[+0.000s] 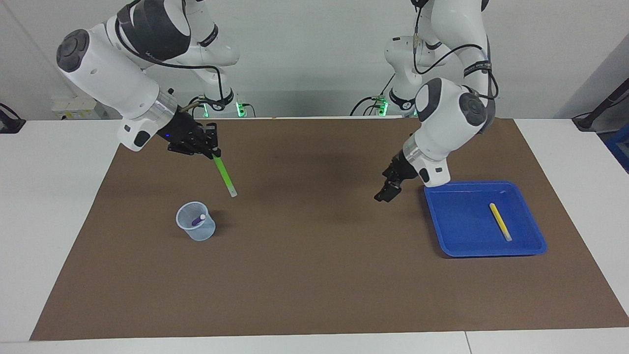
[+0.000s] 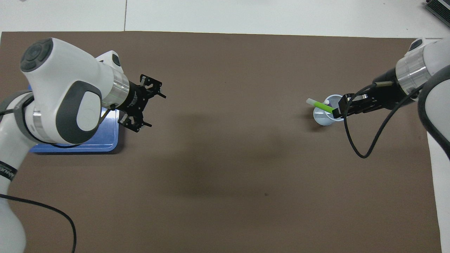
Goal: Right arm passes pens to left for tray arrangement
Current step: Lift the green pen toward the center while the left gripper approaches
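The right pincer (image 1: pixel 209 145) is up in the air at the right arm's end of the tabletop (image 1: pixel 39 206), clamped on the upper end of the green pen (image 1: pixel 224 176). The pen hangs slanted, its long axis running down and away from the robots, with the whitish cap at the low free end, clear of the brown mat (image 1: pixel 314 275). In the overhead view the green pen (image 2: pixel 320 105) lies across the mouth of the clear plastic cup (image 2: pixel 325 117), cap end pointing toward the middle of the tabletop, and the right pincer (image 2: pixel 340 109) covers the cup's rim; the facing view shows the pen raised above the clear plastic cup (image 1: pixel 195 221) and not touching it. The purple pen (image 1: pixel 198 220) stands tilted inside that cup, whitish cap uppermost. The left pincer (image 1: pixel 387 191) hovers with its jaws spread wide and holding nothing, just beside the blue tray (image 1: pixel 459 231) on its side toward the middle of the mat; from above the left pincer (image 2: pixel 147 109) points toward the right arm's end. The yellow pen (image 1: pixel 500 221) lies flat in the tray, its long axis running slantwise from nearer the robots to farther, whitish cap at the farther end.
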Controlling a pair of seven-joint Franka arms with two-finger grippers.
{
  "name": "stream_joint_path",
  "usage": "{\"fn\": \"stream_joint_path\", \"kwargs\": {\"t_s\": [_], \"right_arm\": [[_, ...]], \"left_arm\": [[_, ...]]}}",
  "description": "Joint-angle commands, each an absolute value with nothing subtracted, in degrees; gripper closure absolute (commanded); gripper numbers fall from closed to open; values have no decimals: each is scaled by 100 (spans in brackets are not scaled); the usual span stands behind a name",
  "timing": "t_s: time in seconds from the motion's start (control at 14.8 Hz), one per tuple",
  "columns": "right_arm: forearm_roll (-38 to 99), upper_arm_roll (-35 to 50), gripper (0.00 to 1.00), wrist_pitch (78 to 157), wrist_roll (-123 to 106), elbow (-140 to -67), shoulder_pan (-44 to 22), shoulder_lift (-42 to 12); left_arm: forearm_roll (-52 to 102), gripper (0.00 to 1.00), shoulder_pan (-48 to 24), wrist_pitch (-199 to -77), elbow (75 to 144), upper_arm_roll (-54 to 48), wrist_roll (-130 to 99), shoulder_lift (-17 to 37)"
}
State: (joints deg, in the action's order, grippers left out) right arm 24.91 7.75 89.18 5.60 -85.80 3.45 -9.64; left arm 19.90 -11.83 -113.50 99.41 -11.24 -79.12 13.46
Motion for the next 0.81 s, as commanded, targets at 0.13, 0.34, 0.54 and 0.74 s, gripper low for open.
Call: {"fn": "stream_joint_path", "kwargs": {"t_s": [0.13,0.34,0.54,0.74], "right_arm": [[3129,817,93,9359,1861,-8569,10,-1020],[3138,817,93,9641,2337,-8604,-263,-1020],[3138,817,94,9764,2549,-8622,-404,-1020],[3138,817,93,9782,2549,-8657,-404,-1011]], "left_arm": [[2101,0,-2336,-11917,10160,-1011,-9779,1187],[2109,0,-2724,-12330,10099,-1019,-10588,1230],[2144,0,-2918,-12997,10020,-1019,-11406,1248],[2486,4,-2830,-13122,9739,-1002,-11881,1283]]}}
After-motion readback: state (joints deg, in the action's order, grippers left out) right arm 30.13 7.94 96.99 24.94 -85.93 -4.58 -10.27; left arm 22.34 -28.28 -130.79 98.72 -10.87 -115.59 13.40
